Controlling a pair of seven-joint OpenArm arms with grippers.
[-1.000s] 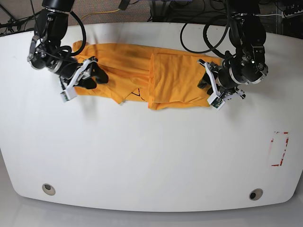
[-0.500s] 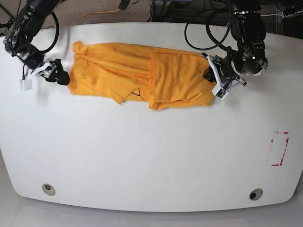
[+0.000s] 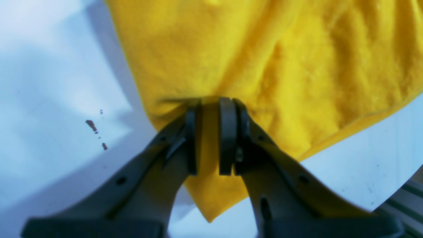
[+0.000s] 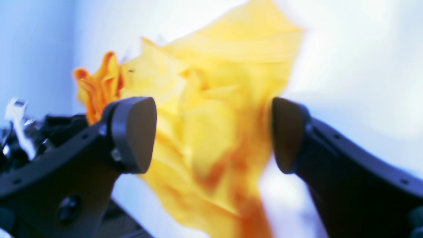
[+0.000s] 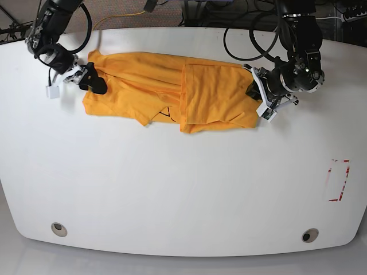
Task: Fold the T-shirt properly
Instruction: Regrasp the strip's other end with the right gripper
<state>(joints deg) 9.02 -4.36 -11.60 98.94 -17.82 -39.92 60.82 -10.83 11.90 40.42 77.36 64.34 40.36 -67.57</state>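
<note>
The orange-yellow T-shirt (image 5: 172, 91) lies crumpled lengthwise on the far half of the white table (image 5: 183, 183), with a thin black mark (image 5: 167, 113) near its front edge. My left gripper (image 5: 253, 91) is at the shirt's right edge. In the left wrist view the left gripper (image 3: 208, 132) is shut on a fold of the T-shirt (image 3: 281, 66). My right gripper (image 5: 95, 84) is at the shirt's left edge. In the right wrist view the right gripper (image 4: 211, 132) is wide open, with blurred T-shirt cloth (image 4: 211, 125) showing between the jaws. The white tag is hidden.
A red-outlined rectangle (image 5: 338, 180) is marked near the table's right edge. Two round holes (image 5: 58, 228) (image 5: 309, 235) sit near the front edge. Cables hang behind the far edge. Small dark specks (image 3: 96, 127) mark the table beside the left gripper.
My right gripper pulled away to the left off the shirt, then came back to the shirt's upper left edge. The left gripper has stayed at the right edge.
</note>
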